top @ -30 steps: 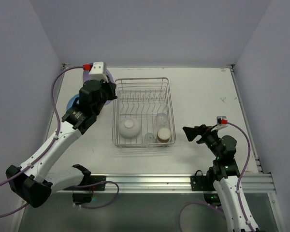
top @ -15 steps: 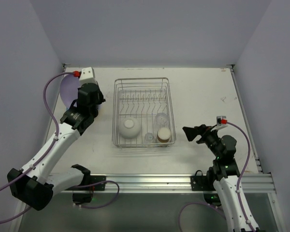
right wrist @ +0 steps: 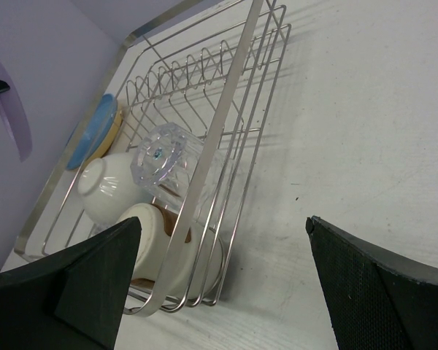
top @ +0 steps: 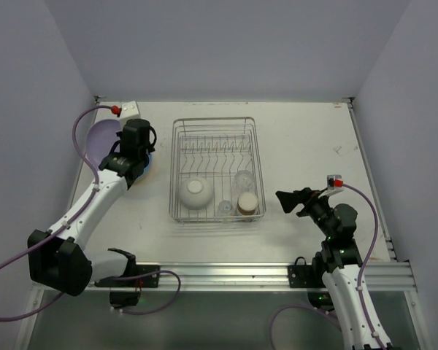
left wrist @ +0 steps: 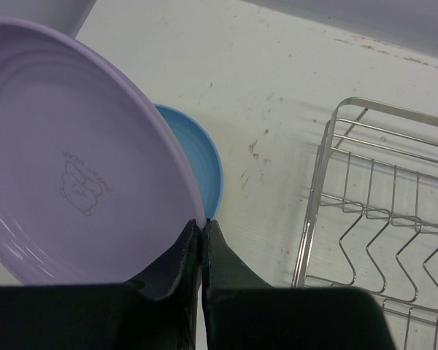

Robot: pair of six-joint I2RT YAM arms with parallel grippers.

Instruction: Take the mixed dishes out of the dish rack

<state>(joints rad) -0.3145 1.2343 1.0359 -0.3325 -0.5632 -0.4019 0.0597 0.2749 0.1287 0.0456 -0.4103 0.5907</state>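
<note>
My left gripper is shut on the rim of the purple plate, holding it tilted at the table's left side. In the left wrist view the shut fingertips pinch the purple plate just over the blue plate, which lies flat on the table. The dish rack holds a white bowl, two clear glasses and a brown cup. My right gripper is open and empty, right of the rack. It faces the rack, cup and bowl.
The blue plate lies on a tan-orange plate left of the rack. Walls close in the table at the left, back and right. A metal rail runs along the near edge.
My left arm has carried the purple plate from beside the rack's far left corner out to the left and lowered it over the blue plate. The right arm has not moved.
</note>
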